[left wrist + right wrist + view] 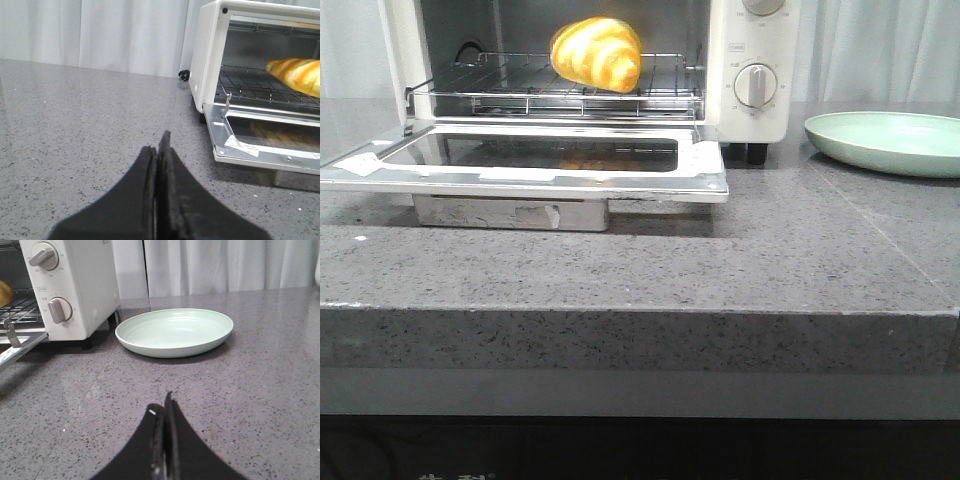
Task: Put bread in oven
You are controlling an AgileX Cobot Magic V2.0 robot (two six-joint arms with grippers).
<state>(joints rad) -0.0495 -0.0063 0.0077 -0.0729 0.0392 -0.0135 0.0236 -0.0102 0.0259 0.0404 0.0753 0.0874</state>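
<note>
The bread (597, 53), a glossy golden-orange roll with pale stripes, lies on the wire rack (520, 85) inside the white oven (752, 60). The oven's glass door (535, 160) hangs open, flat over the counter. The bread also shows in the left wrist view (297, 75), and a sliver of it in the right wrist view (4, 292). My left gripper (158, 142) is shut and empty, low over the counter, well away from the oven's open side. My right gripper (162, 402) is shut and empty, short of the plate. Neither gripper shows in the front view.
A pale green round plate (885, 140) sits empty on the grey speckled counter (720, 270), to the right of the oven; it also shows in the right wrist view (175, 332). A metal crumb tray (510, 212) sits under the open door. White curtains hang behind.
</note>
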